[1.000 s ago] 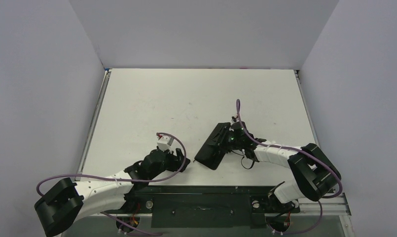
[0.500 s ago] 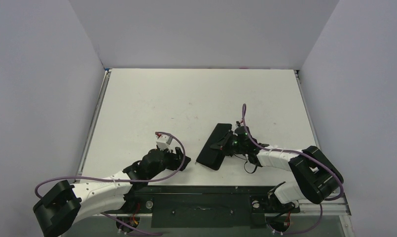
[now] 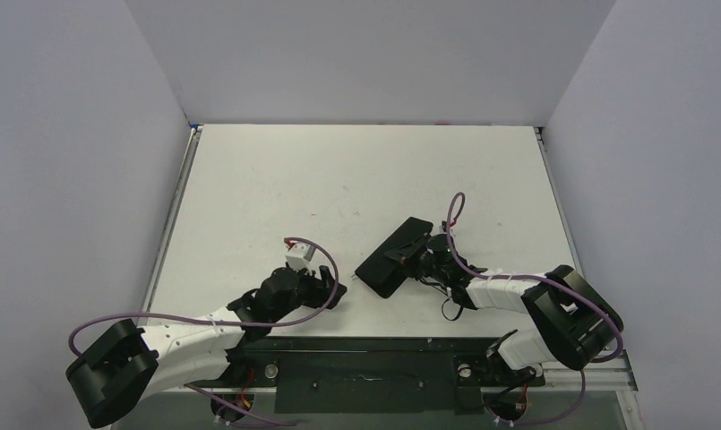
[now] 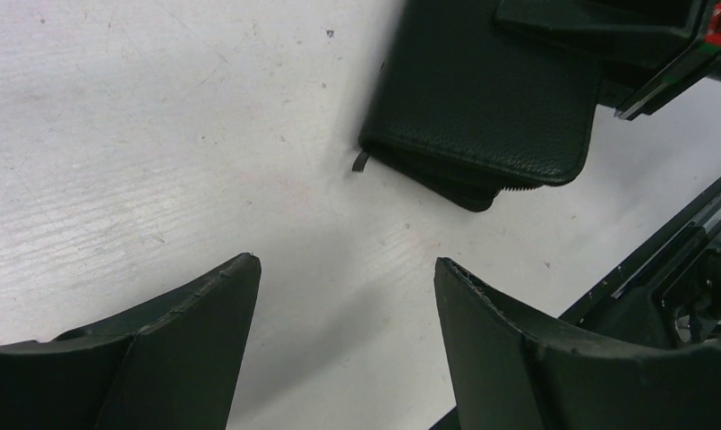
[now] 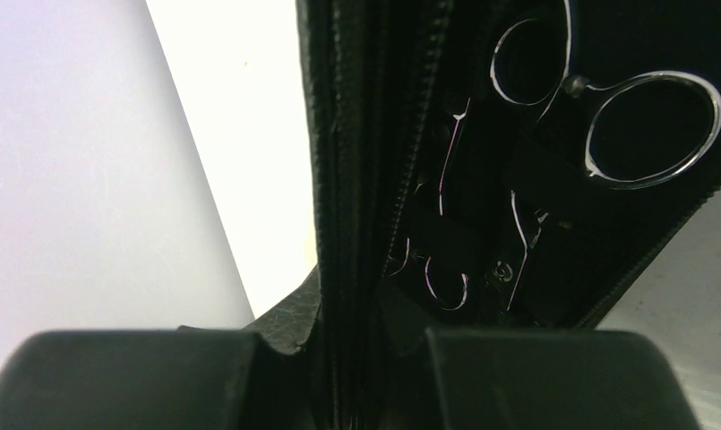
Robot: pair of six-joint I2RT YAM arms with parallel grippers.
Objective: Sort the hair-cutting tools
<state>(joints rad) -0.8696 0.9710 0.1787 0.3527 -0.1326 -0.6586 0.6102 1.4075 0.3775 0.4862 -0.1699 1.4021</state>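
Note:
The black zip case (image 3: 390,260) lies at the table's near middle. My right gripper (image 3: 421,261) is shut on the case's zipped edge (image 5: 356,134) and holds one flap raised. In the right wrist view the silver scissors (image 5: 607,116) sit inside the case with both finger rings showing, next to other thin metal pieces in loops. The black comb is hidden. My left gripper (image 3: 331,291) is open and empty, low over the table left of the case. In the left wrist view the gripper (image 4: 346,264) faces the case's closed corner (image 4: 491,98).
The table's dark front rail (image 3: 365,354) runs just near of both grippers. The right arm's fingers (image 4: 643,45) reach over the case's right side. A purple cable (image 3: 452,210) loops above the right wrist.
The case's far end has swung to the right as my right gripper moved right with its edge. My left gripper has hardly moved.

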